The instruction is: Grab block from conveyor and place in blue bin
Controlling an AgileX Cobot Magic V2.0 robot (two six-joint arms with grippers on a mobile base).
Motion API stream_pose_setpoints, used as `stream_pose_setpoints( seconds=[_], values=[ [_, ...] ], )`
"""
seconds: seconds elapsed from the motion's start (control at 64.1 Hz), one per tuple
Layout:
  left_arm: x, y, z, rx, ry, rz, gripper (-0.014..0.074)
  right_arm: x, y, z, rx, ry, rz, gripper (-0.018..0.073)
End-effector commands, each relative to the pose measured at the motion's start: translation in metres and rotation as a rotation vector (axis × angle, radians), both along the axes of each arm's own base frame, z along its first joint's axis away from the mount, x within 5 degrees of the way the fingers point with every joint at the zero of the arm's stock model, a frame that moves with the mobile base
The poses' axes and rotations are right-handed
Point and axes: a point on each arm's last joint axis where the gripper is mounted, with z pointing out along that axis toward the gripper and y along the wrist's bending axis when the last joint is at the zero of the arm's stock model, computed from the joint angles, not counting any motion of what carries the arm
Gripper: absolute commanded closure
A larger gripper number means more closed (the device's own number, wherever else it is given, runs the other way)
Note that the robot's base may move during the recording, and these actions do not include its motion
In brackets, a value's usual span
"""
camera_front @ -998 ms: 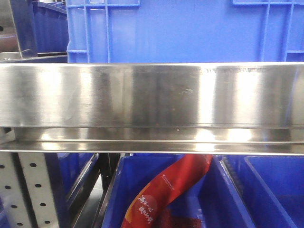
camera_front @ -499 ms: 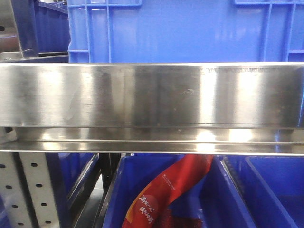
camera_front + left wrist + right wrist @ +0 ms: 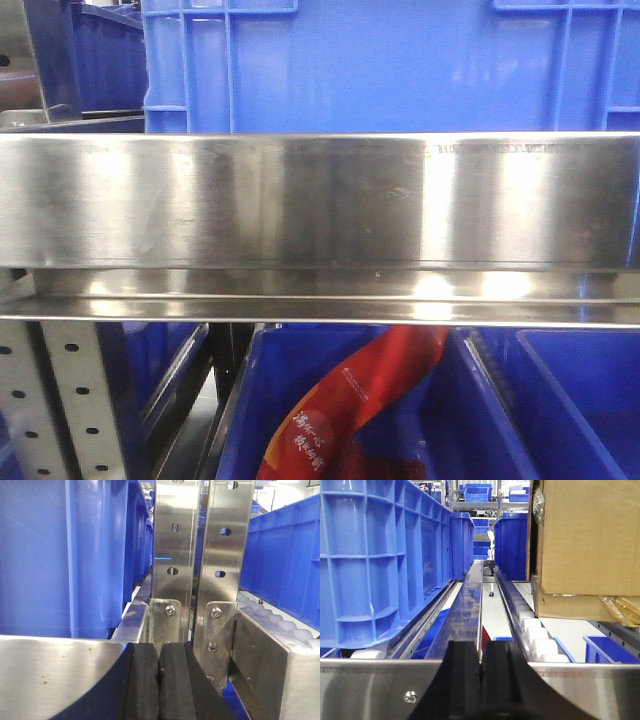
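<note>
Block: not seen in any view; conveyor belt likewise out of sight. Blue bin at 6 o'clock in the front view, below a steel rail, holding a red packet. Left gripper: black fingers pressed together, seemingly empty. Right gripper: fingers closed too. Cardboard box at 2 o'clock on rollers.

- A blue bin sits open below the steel rail in the front view, a red packet lying tilted inside.
- Block and conveyor belt are unseen.
</note>
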Motion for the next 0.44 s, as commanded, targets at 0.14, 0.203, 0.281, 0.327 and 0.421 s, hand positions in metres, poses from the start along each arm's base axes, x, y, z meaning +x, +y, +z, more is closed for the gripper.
stream_pose_setpoints(
  seconds=[0.14, 0.203, 0.281, 0.327, 0.421],
  values=[
    [-0.0006, 0.0003, 0.0023, 0.002, -0.022, 0.005, 0.0708, -0.0002, -0.0005, 0.0016, -0.012, -0.025, -0.007, 0.0721],
    [-0.0006, 0.0003, 0.0023, 0.002, -0.022, 0.005, 0.0708, -0.0002, -0.0005, 0.0016, -0.012, -0.025, -0.007, 0.0721],
    [-0.0006, 0.0003, 0.0023, 0.002, -0.022, 0.005, 0.0708, -0.0002, -0.0005, 0.0016, -0.012, -0.025, -0.007, 0.0721],
    [-0.0006, 0.0003, 0.0023, 0.002, -0.022, 0.005, 0.0708, -0.0002, -0.0005, 0.0016, -0.012, -0.025, -0.007, 0.0721],
    [-0.0006, 0.0003, 0.0023, 0.002, -0.022, 0.005, 0.0708, -0.0002, -0.0005, 0.0016, -0.012, -0.025, -0.007, 0.0721]
  ],
)
